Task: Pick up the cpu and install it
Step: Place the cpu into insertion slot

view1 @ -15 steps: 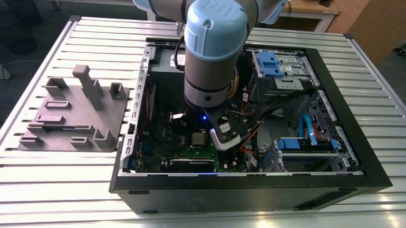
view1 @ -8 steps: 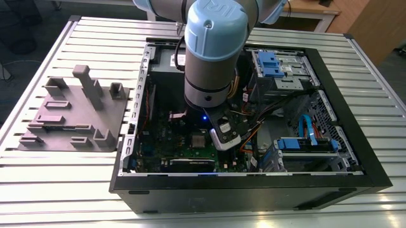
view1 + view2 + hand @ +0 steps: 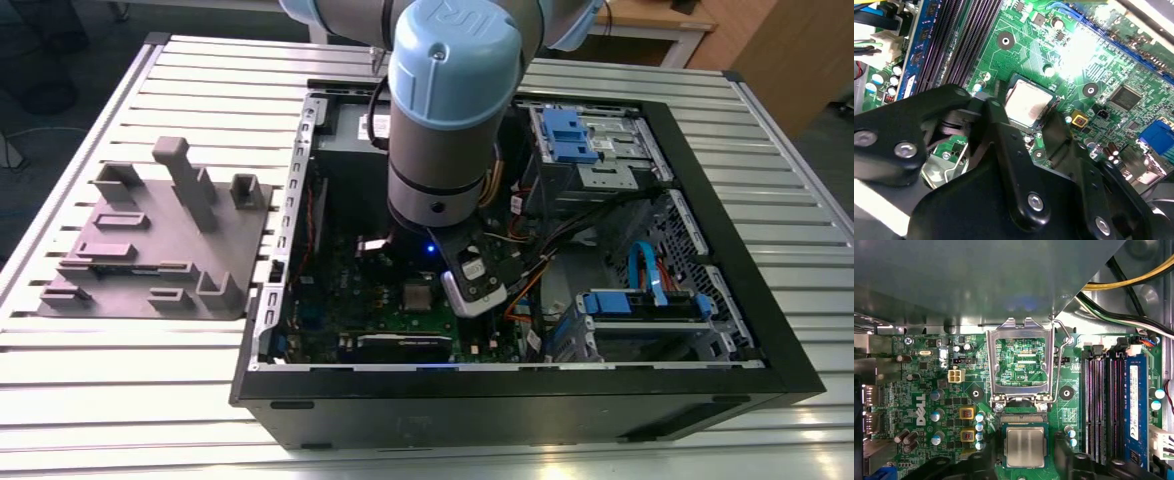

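The cpu (image 3: 1025, 446), a small square chip with a silver-grey top, lies flat in the socket on the green motherboard (image 3: 919, 405); in the second wrist view the cpu (image 3: 1026, 104) sits level in its dark frame. My gripper (image 3: 1025, 457) is right over it, open, with one black finger (image 3: 985, 462) on each side, just outside the socket rim. The same fingers (image 3: 996, 117) flank the chip in the second wrist view. The socket's metal retaining frame (image 3: 1019, 357) stands lifted behind the chip. In the exterior view the arm (image 3: 447, 130) reaches down into the computer case (image 3: 747, 380), above the cpu (image 3: 419, 294).
Dark memory slots (image 3: 1099, 405) and a blue memory stick (image 3: 1134, 410) run beside the socket. Cables (image 3: 1124, 295) cross the case wall behind it. Blue-tabbed drive bays (image 3: 574, 135) fill the case on the exterior view's right. A grey plastic fixture (image 3: 154, 240) stands on the slatted table at the exterior view's left.
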Controlling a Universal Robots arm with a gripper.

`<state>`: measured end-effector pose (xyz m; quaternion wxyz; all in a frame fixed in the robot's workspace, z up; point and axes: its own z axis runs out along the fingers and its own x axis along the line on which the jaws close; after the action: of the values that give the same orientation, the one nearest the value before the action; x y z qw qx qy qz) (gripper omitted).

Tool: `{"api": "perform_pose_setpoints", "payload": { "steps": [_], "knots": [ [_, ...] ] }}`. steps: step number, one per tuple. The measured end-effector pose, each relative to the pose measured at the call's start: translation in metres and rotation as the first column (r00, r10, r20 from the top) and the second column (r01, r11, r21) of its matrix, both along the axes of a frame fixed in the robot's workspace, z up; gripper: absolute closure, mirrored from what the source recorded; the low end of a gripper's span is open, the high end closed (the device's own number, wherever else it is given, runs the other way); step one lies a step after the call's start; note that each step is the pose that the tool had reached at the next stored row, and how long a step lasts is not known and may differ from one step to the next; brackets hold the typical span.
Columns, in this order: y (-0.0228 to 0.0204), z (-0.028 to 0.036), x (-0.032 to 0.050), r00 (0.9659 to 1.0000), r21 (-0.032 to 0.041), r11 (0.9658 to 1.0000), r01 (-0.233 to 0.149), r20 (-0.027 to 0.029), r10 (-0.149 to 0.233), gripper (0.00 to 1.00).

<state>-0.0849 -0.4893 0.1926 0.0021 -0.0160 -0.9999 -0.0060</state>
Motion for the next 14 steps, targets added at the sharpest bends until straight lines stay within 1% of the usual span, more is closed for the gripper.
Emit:
{"api": "perform_pose_setpoints", "payload": {
  "steps": [1, 2, 3, 7, 14],
  "knots": [
    [0.0000, -0.0001, 0.0000, 1.0000, 0.0005, 1.0000, 0.000, 0.0000, 0.000, 0.47],
    [0.0000, -0.0001, 0.0000, 1.0000, 0.0009, 1.0000, 0.000, 0.0000, 0.000, 0.47],
    [0.0000, -0.0001, 0.0000, 1.0000, 0.0014, 1.0000, 0.000, 0.0000, 0.000, 0.54],
    [0.0001, -0.0002, 0.0000, 1.0000, 0.0024, 1.0000, 0.000, 0.0001, 0.000, 0.54],
    [0.0015, -0.0002, 0.0000, 1.0000, 0.0026, 1.0000, 0.000, 0.0000, 0.000, 0.54]
  ]
}}
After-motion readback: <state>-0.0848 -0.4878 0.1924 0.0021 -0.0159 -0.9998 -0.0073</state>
